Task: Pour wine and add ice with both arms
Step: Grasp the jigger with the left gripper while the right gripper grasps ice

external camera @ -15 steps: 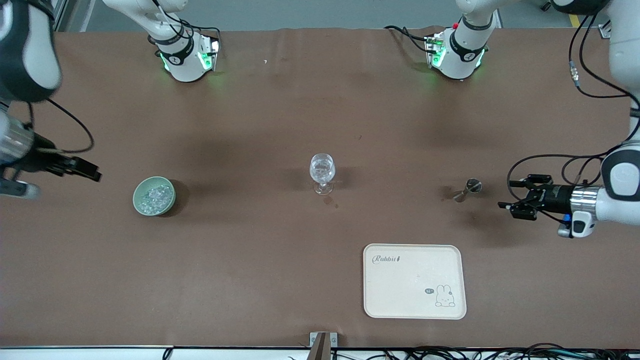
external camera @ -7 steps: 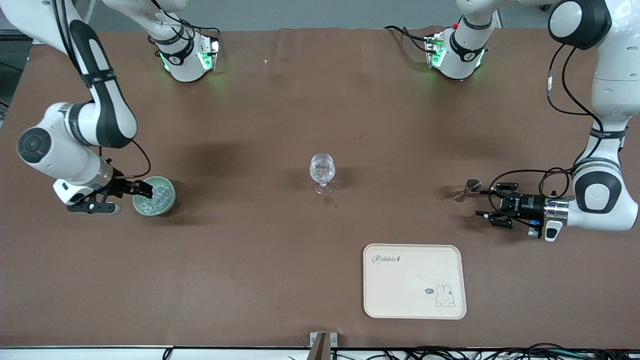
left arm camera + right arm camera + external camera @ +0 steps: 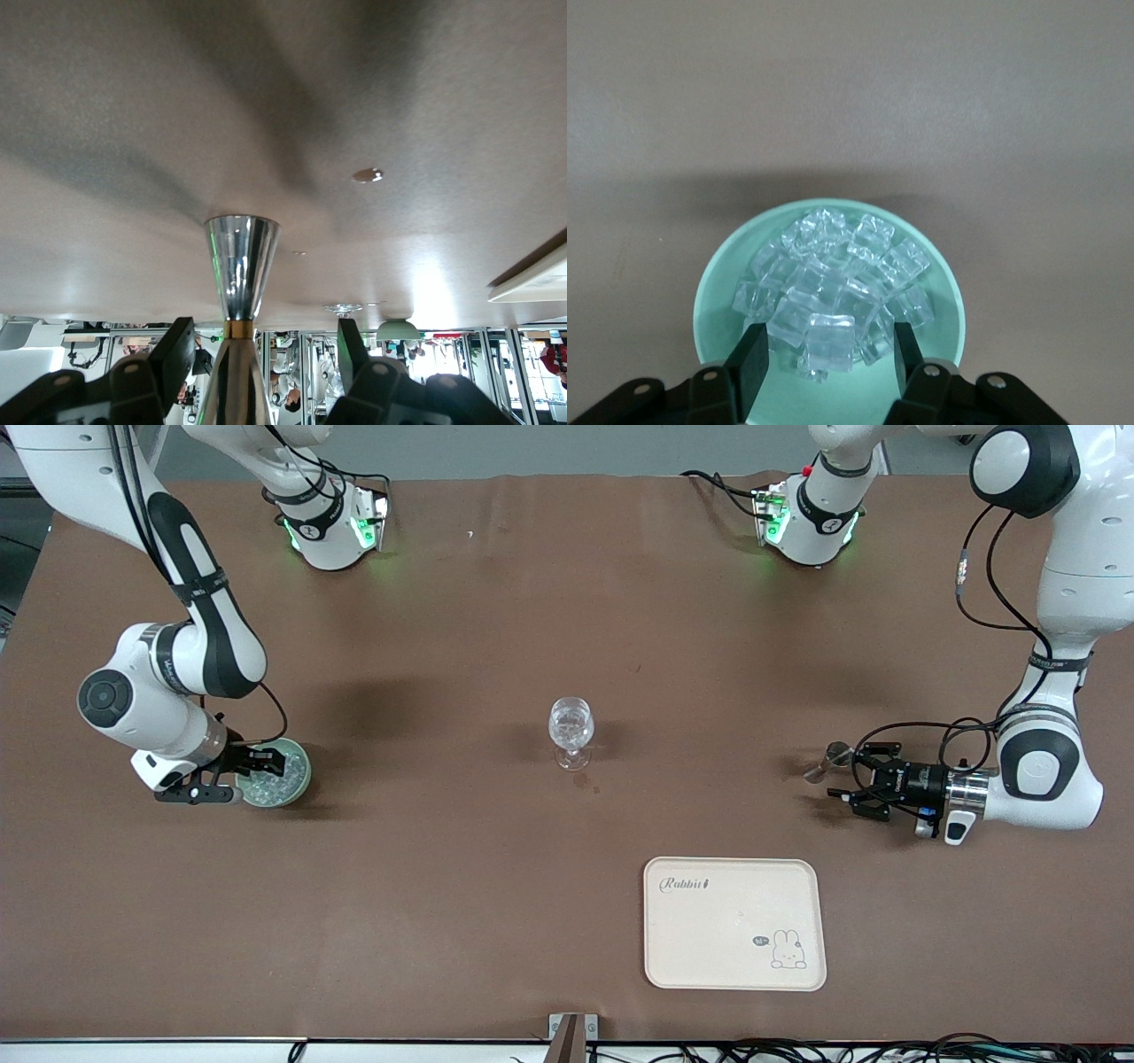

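Note:
The silvery hourglass jigger (image 3: 834,759) stands toward the left arm's end of the table. My left gripper (image 3: 848,774) is low at it and open. In the left wrist view the jigger (image 3: 241,266) stands between the two fingers (image 3: 174,352), with a gap on each side. The pale green bowl (image 3: 285,779) of clear ice chunks (image 3: 276,778) sits toward the right arm's end. My right gripper (image 3: 262,765) is open over it. In the right wrist view its fingers (image 3: 754,361) flank several ice chunks (image 3: 831,342) in the bowl (image 3: 718,292). The clear stemmed glass (image 3: 570,732) stands mid-table.
A cream tray (image 3: 733,965) with a rabbit print lies nearer the front camera than the jigger. A small dark stain (image 3: 585,782) marks the brown tabletop by the glass foot. The arm bases (image 3: 330,531) stand along the top edge.
My right gripper has come in from the table's end onto the bowl. My left gripper has dropped lower and closed in on the jigger. Both stay open.

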Controlling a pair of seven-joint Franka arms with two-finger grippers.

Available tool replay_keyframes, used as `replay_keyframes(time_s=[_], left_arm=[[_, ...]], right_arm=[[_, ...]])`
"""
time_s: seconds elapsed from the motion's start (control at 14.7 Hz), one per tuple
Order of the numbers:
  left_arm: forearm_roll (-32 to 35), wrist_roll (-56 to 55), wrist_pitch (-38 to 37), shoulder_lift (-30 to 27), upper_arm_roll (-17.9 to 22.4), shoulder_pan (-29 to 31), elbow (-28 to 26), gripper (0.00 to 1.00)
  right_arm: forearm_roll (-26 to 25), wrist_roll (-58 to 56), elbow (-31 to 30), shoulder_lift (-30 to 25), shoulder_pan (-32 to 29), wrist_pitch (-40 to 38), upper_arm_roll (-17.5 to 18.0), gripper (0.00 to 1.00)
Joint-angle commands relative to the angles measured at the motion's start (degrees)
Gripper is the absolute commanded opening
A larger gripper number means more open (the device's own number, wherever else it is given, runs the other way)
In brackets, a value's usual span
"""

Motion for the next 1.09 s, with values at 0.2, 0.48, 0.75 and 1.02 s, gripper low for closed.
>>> replay_keyframes(time_s=[0.2,0.48,0.75,1.02], left_arm=[[-0.44,2.4,-1.22,0.36,-0.11,-0.24,-1.21,0.64],[-0.44,3.2,-1.22,0.8,-0.2,-0.33,-1.21,0.52],[-0.35,3.2,-1.22,0.8,-0.2,-0.42,-1.21,0.3],[-0.79,3.11,-1.22,0.28,-0.99,-0.68,-0.42,0.0]], right_arm=[[0.2,-0.66,-1.9,-0.13,0.17,1.27,-0.03,0.52],[0.55,-0.57,-1.9,0.4,-0.19,1.88,-0.03,0.5],[0.82,-0.48,-2.52,0.84,-0.27,3.29,-0.03,0.5],[0.82,-0.48,-2.52,0.84,-0.27,3.2,-0.03,0.44]])
